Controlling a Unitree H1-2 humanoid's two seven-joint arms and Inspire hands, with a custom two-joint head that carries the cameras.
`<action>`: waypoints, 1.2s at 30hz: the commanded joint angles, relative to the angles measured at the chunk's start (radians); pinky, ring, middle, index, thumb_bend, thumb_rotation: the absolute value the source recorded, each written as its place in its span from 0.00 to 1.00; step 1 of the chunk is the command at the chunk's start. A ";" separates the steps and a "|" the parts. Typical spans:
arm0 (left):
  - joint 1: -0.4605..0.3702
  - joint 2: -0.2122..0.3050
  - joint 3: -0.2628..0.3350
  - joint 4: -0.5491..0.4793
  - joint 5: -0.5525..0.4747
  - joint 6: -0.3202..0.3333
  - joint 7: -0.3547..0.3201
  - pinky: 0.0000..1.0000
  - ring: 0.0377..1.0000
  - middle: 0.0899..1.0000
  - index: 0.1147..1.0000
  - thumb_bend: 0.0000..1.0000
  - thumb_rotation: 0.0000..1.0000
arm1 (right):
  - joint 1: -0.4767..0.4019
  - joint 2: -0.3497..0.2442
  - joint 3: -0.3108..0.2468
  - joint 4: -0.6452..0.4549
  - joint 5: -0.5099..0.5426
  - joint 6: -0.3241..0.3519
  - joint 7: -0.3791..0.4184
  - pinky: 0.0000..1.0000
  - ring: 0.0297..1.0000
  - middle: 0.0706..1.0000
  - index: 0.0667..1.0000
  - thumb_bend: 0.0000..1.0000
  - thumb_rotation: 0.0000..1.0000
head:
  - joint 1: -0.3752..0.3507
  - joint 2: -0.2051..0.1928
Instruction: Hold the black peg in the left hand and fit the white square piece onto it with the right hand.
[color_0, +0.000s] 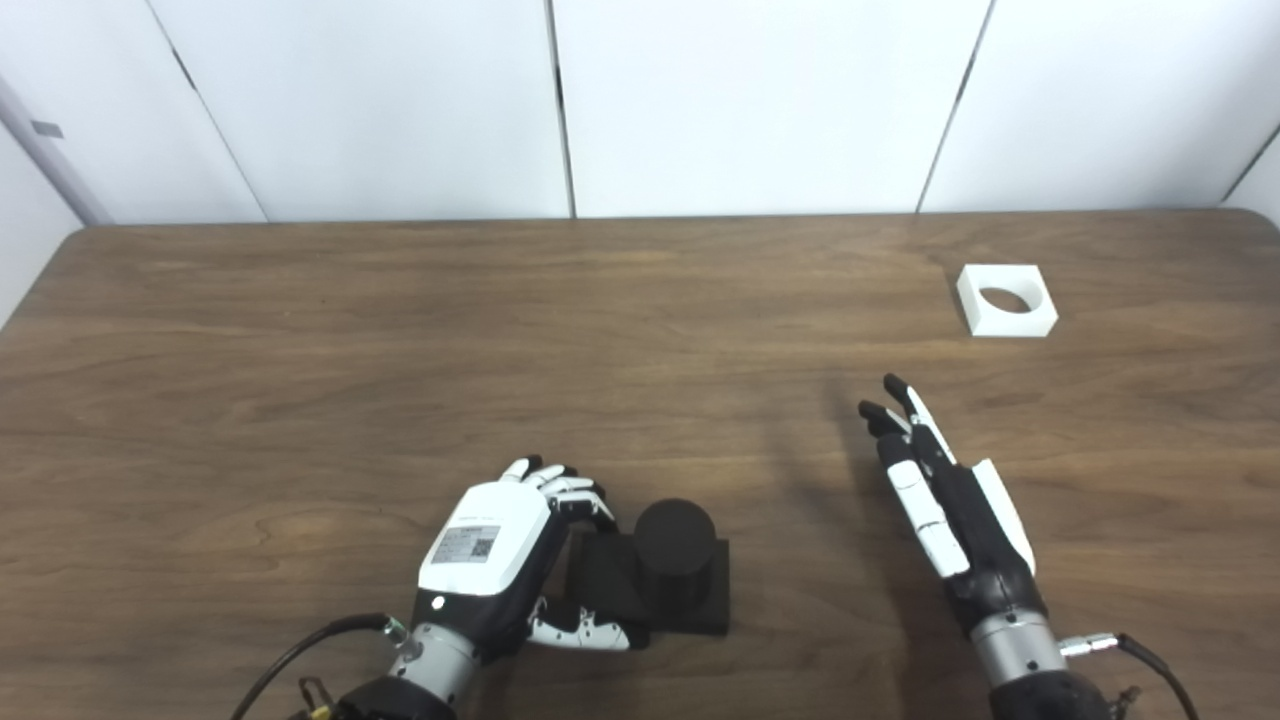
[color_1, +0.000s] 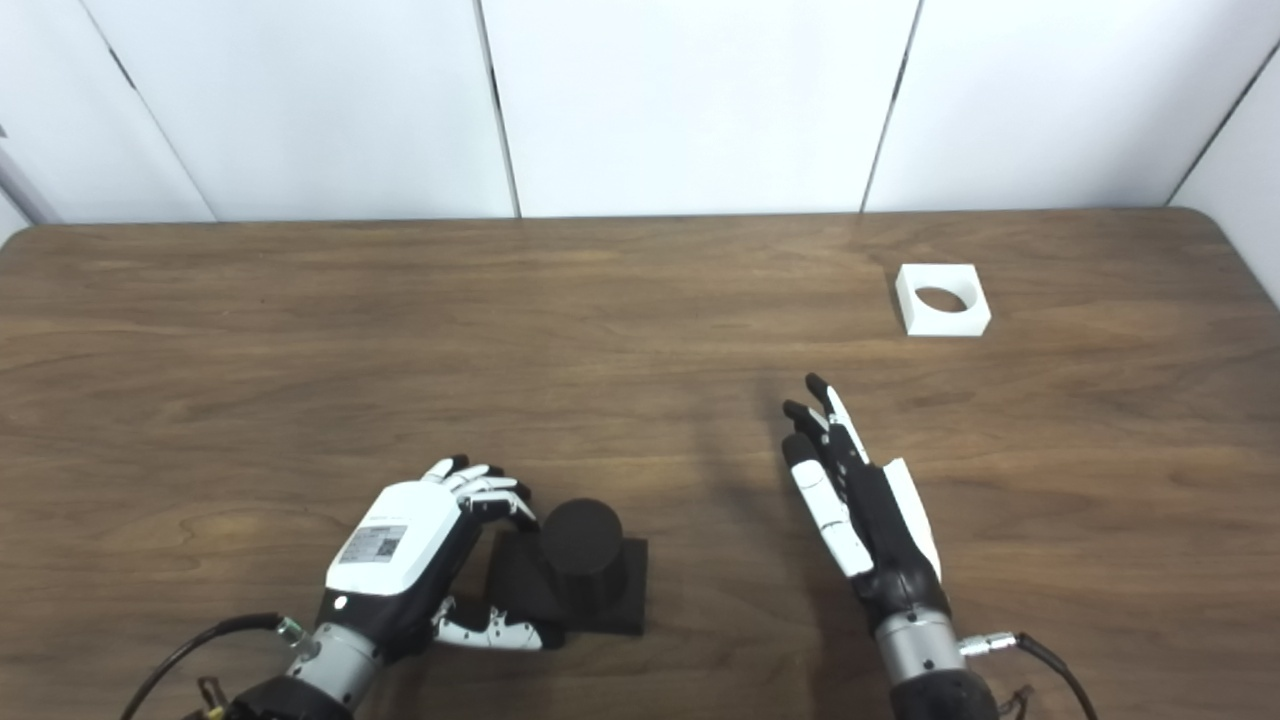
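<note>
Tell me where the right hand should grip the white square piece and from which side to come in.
Grip the white square piece across two opposite outer walls, coming down from above. It lies flat on the table with its round hole facing up, so the straight sides are probably the surest hold and the hole stays free for the black peg. The right hand is open.

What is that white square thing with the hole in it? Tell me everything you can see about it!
The white square piece is a small, chunky block, plain white and matte, probably plastic. A big round hole goes through its middle, with the opening facing up. It lies flat on the brown wooden table, far back on the right side, near the table's back edge. Nothing touches it except the table. The right hand is open, nearer the robot, and well apart from it.
</note>
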 joint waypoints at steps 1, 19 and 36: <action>0.012 0.016 -0.011 0.019 -0.005 -0.006 -0.032 0.96 0.88 0.77 0.42 0.52 0.05 | -0.004 0.053 -0.001 -0.056 -0.002 0.000 0.000 0.93 0.92 0.90 0.98 0.52 1.00 | -0.001 0.003; 0.022 0.070 0.017 -0.044 -0.054 -0.028 -0.065 0.92 0.86 0.76 0.42 0.52 0.05 | -0.241 -0.270 -0.173 -0.212 -0.401 0.228 0.370 0.89 0.96 0.92 0.89 0.72 0.20 | -0.189 -0.034; 0.053 0.077 0.035 -0.042 -0.055 -0.050 -0.041 0.91 0.85 0.75 0.42 0.52 0.05 | -0.577 -0.569 -0.104 0.101 -0.645 0.179 0.513 1.00 1.00 1.00 0.87 0.93 0.19 | -0.231 -0.069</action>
